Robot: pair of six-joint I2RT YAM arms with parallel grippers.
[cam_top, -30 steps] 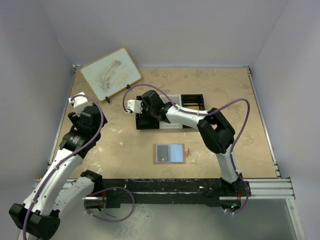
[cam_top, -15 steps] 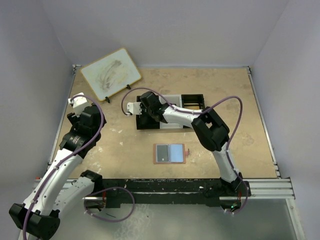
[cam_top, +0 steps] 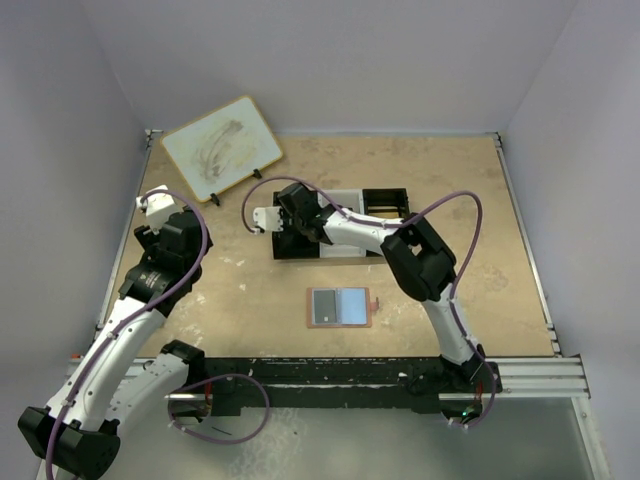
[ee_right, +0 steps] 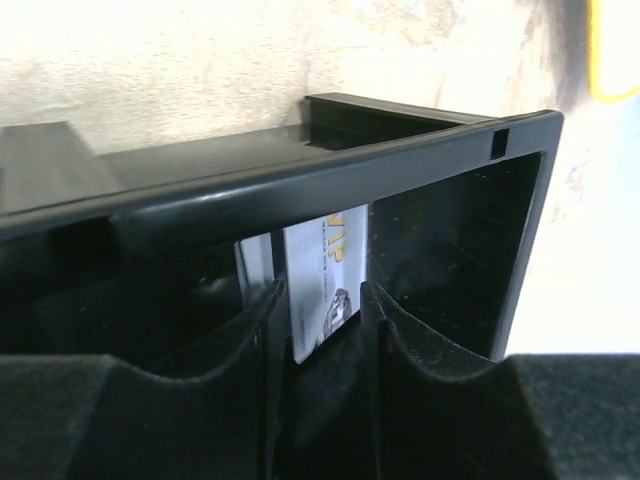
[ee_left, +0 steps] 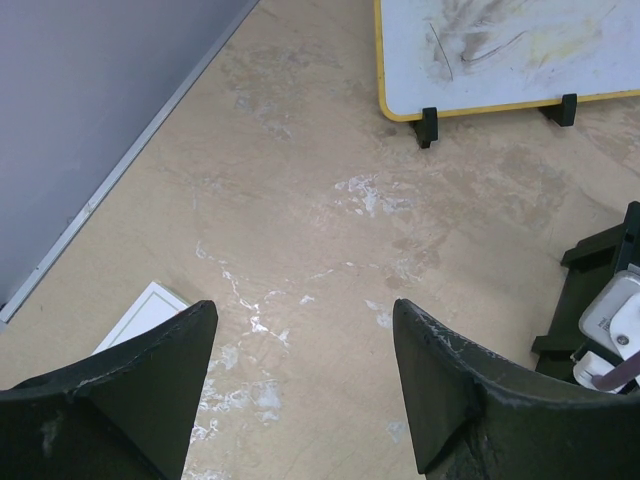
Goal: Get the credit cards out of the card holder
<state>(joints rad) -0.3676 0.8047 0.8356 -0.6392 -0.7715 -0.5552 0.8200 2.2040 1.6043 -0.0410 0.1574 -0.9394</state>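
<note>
Right wrist view: the right gripper (ee_right: 320, 300) has its jaws parted, with a white card (ee_right: 322, 262) standing between them inside the black tray (ee_right: 300, 170). The left gripper (ee_left: 300, 340) hangs wide open, holding nothing. The card holder (cam_top: 340, 307) lies open on the surface (cam_top: 250, 300), apart from the tray.

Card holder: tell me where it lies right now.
In the top view the card holder lies open on the table, just right of centre, between the black tray and the table's near edge.
</note>
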